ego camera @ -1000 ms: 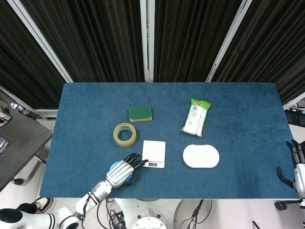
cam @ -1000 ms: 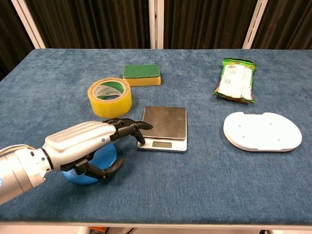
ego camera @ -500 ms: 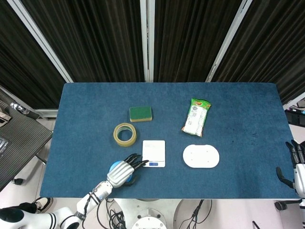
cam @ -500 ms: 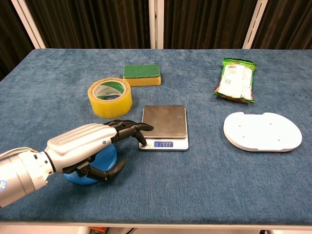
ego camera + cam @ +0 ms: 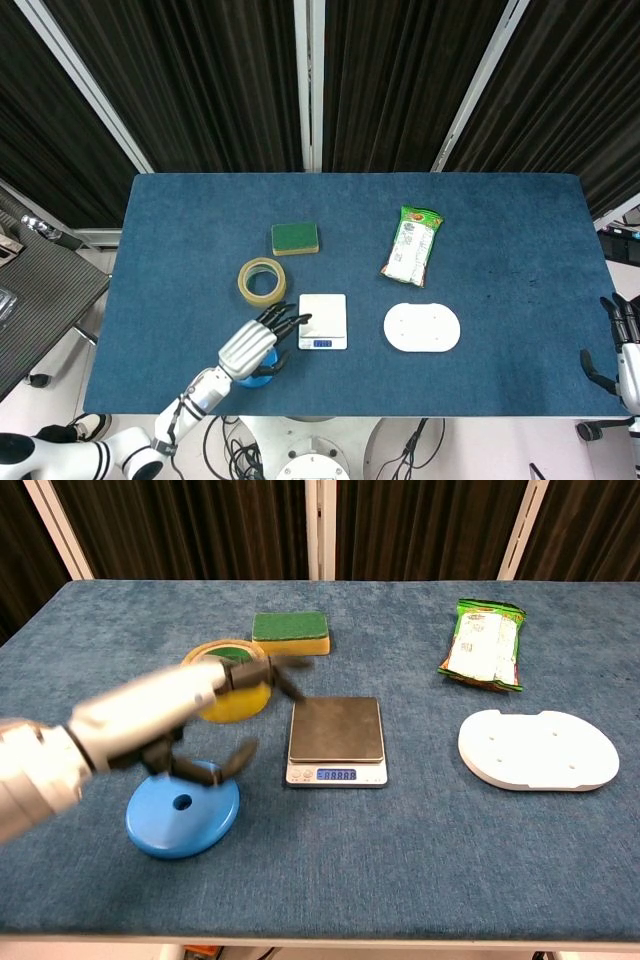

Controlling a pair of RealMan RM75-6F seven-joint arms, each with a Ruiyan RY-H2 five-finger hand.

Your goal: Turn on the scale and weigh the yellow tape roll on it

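Silver left hand point(image 5: 160, 715) — blurred (fingers spread) — above table point(image 5: 420, 880).

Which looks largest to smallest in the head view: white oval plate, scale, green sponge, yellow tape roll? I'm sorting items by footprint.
1. white oval plate
2. scale
3. yellow tape roll and green sponge look about alike; I won't rank them.

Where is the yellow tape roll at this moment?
In the head view the yellow tape roll lies flat on the left half of the table, just up-left of the scale and below the green sponge; the left hand hovers nearby.
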